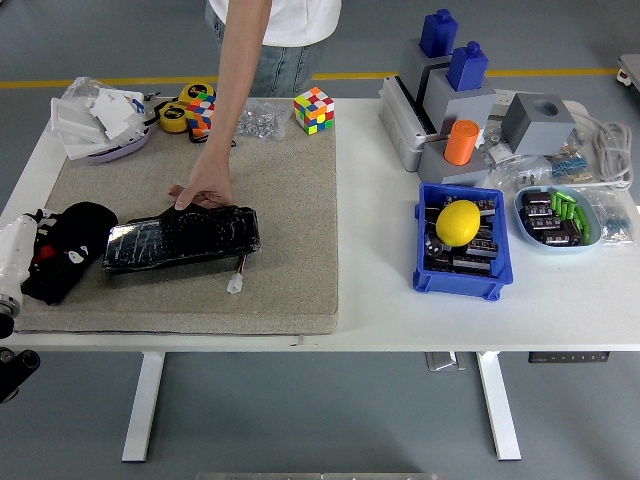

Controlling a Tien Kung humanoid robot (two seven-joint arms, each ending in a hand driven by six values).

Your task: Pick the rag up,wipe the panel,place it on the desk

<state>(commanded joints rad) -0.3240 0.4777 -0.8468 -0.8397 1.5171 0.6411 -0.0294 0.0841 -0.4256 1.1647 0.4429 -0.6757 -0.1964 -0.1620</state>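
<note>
The panel (181, 238) is pinned on the mat (290, 200) by a person's hand (204, 189), presumably to steady it for wiping, while the rag (65, 248) lies at its left end under the left hand (18, 250), grip indiscernible.
</note>
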